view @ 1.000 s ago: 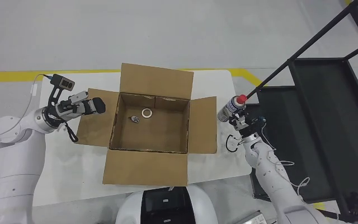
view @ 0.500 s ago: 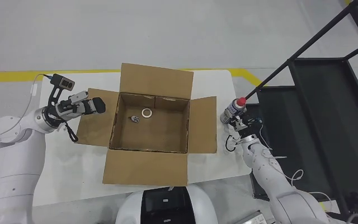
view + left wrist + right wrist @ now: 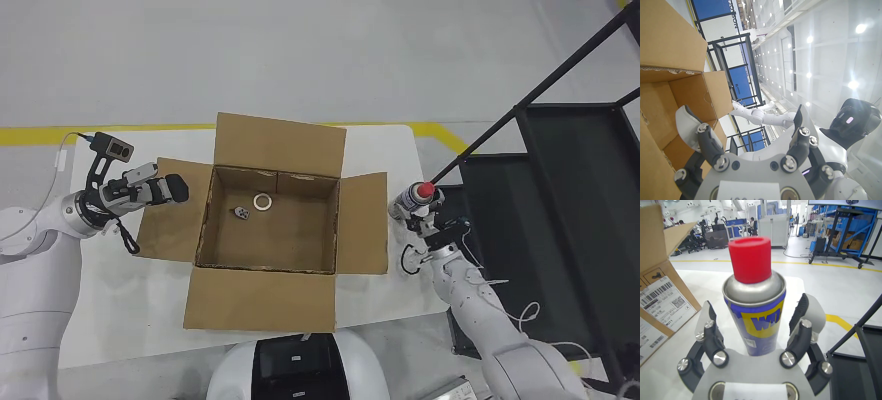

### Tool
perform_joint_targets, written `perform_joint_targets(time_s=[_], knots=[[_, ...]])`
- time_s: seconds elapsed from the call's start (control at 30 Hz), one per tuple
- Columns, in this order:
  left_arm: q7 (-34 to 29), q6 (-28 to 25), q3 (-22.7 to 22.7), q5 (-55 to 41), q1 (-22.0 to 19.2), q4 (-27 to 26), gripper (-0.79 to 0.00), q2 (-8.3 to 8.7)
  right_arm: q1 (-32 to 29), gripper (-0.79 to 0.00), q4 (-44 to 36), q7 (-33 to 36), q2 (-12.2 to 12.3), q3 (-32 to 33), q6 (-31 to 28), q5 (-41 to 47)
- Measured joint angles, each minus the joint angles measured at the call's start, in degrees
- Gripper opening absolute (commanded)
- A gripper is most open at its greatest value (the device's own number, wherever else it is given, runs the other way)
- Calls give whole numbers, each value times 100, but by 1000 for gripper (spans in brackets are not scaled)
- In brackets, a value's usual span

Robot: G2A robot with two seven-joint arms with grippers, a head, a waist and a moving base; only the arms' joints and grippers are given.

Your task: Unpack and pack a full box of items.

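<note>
Spray can [image 3: 753, 306]: metal cylinder with a red plastic cap. Upright on the bench [image 3: 390, 145], right of centre in the top view [image 3: 415, 198], just beside the box's right flap.
Handling: judged rigid, fairly heavy if full. Smooth painted wall likely slippery. Tall and narrow, so prone to tipping.
Hold: best across the mid-body, below the shoulder. Not by the cap, which could pull off.
Right tool [image 3: 756, 304]: spread, one finger each side of the can's lower body, narrow gaps showing. Pinching nothing.
Left tool [image 3: 742, 113]: spread and empty, at left of the top view [image 3: 170, 188], over the box's left flap.
Box [image 3: 285, 240]: open at centre frame, flaps out. Small ring [image 3: 263, 202] and small dark piece [image 3: 241, 211] on its floor, toward the upper wall.
Change from a second ago: can leaned then, cap out toward upper right. Now upright, cap drawn in nearer the flap. Left tool and box contents as before.
</note>
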Motion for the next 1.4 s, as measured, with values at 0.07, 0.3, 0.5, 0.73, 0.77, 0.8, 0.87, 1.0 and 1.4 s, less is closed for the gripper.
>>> perform_joint_targets(time_s=[0.07, 0.3, 0.5, 0.73, 0.77, 0.8, 0.87, 1.0, 1.4], knots=[[0, 0, 0, 0, 0, 0, 0, 0, -145, 0, -307, -147, 91, 125, 66, -102], [0, 0, 0, 0, 0, 0, 0, 0, -1330, 0, -2869, 541, 481, 1002, 247, -396], [0, 0, 0, 0, 0, 0, 0, 0, -2727, 0, -6234, 2503, 704, 1915, -284, -634], [0, 0, 0, 0, 0, 0, 0, 0, -2931, 0, -8469, 5633, 790, 1865, -1524, -12], [0, 0, 0, 0, 0, 0, 0, 0, -2834, 0, -8607, 6065, 791, 1732, -1606, 100], [0, 0, 0, 0, 0, 0, 0, 0, -2683, 0, -8738, 6621, 788, 1523, -1662, 240], [0, 0, 0, 0, 0, 0, 0, 0, -2412, 0, -8866, 7377, 776, 1170, -1668, 355], [0, 0, 0, 0, 0, 0, 0, 0, -1699, 0, -8775, 8796, 699, 206, -1361, 530], [0, 0, 0, 0, 0, 0, 0, 0, -424, 0, -8063, 9803, 444, -1346, -507, 1105]])
